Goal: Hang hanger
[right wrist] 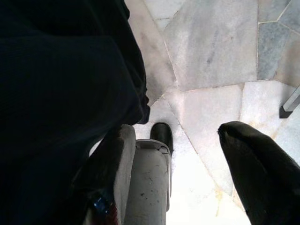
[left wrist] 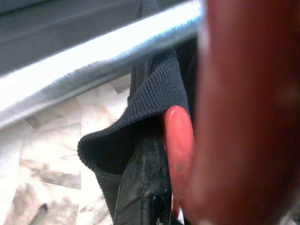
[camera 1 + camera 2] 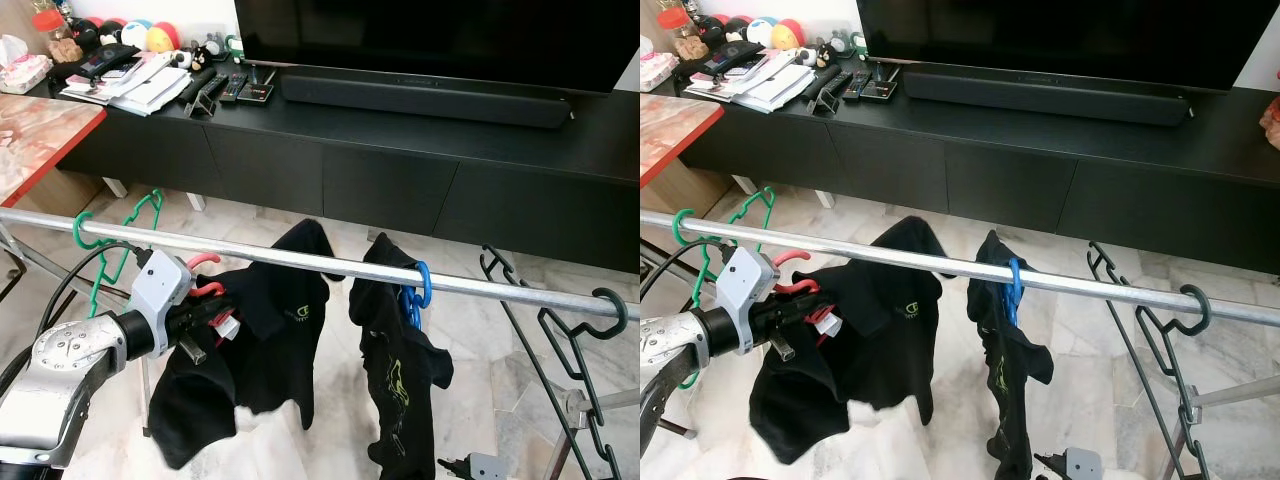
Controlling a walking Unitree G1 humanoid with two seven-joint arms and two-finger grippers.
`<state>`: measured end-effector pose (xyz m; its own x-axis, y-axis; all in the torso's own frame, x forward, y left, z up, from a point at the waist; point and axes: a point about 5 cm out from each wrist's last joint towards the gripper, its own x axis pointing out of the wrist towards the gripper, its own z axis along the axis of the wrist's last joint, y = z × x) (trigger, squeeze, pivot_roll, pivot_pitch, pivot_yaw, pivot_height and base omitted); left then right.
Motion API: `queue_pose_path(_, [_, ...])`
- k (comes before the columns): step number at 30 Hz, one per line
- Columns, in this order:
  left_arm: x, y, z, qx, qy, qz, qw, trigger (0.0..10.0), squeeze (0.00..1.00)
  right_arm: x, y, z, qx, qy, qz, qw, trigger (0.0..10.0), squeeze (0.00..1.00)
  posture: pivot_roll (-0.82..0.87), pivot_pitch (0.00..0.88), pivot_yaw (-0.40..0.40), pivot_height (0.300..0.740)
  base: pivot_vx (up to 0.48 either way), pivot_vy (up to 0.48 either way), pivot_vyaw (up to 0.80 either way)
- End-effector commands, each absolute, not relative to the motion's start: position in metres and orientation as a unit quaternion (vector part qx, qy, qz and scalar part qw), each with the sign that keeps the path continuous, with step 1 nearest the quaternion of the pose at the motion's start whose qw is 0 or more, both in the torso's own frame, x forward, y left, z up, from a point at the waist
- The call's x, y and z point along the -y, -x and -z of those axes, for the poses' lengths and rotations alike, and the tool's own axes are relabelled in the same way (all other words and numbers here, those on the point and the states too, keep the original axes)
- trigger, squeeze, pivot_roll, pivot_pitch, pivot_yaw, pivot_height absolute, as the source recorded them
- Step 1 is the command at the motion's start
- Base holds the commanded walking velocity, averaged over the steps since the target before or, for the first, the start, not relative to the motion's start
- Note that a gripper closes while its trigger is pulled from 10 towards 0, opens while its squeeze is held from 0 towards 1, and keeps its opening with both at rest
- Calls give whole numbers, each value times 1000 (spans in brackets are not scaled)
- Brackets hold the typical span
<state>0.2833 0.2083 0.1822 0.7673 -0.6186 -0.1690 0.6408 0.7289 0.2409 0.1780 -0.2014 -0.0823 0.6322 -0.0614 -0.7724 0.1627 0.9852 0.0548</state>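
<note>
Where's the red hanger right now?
In the left eye view, the red hanger is in the left gripper, just below the metal rail, carrying a black shirt.

Readable text: none you can make out.
Black shirt (image 3: 262,330) logo (image 3: 295,316): yellow-green emblem, letters illegible, just beyond the left gripper (image 3: 212,305) jaws.
Second shirt (image 3: 400,375) print (image 3: 396,380): yellow-green, illegible.
Collar tag (image 3: 224,326): unreadable.
</note>
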Motion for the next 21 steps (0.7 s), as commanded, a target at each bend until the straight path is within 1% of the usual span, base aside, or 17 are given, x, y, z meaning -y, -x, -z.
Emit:
queue_pose_path(1, [-209, -283, -196, -3, -159, 333, 929, 0, 0, 200, -168, 87, -435, -62, 63, 896, 10000, 0, 27, 208, 63, 740, 0, 0, 0])
queue_pose_path(5, [-208, -280, -193, -14, -171, 328, 929, 0, 0, 200, -168, 87, -435, -62, 63, 896, 10000, 0, 26, 204, 67, 740, 0, 0, 0])
queue_pose_path(7, [-208, -270, -175, -45, -180, 319, 929, 0, 0, 200, -166, 88, -437, -63, 63, 895, 10000, 0, 23, 198, 71, 740, 0, 0, 0])
queue_pose_path(10, [-207, -259, -166, -62, -174, 328, 927, 0, 0, 200, -166, 88, -437, -63, 65, 895, 10000, 0, 20, 192, 75, 740, 0, 0, 0])
queue_pose_path(12, [-206, -248, -154, -82, -187, 329, 922, 0, 0, 200, -165, 88, -438, -63, 66, 894, 10000, 0, 30, 188, 76, 740, 0, 0, 0])
queue_pose_path(15, [-204, -241, -143, -92, -192, 313, 926, 0, 0, 200, -165, 88, -439, -62, 65, 894, 10000, 0, 30, 184, 76, 740, 0, 0, 0])
queue_pose_path(18, [-199, -238, -136, -79, -173, 274, 943, 0, 0, 200, -164, 89, -439, -61, 64, 894, 10000, 0, 27, 176, 76, 740, 0, 0, 0])
queue_pose_path(19, [-199, -238, -136, -79, -173, 274, 943, 0, 0, 200, -164, 89, -439, -61, 64, 894, 10000, 0, 27, 176, 76, 740, 0, 0, 0])
queue_pose_path(20, [-199, -237, -134, -68, -169, 244, 953, 1294, 0, 200, -164, 89, -439, -61, 64, 894, 10000, 0, 28, 170, 78, 740, 0, 0, 0])
queue_pose_path(21, [-199, -237, -133, -66, -167, 234, 956, 1294, 0, 200, -164, 89, -439, -61, 64, 894, 10000, 0, 28, 170, 78, 740, 0, 0, 0])
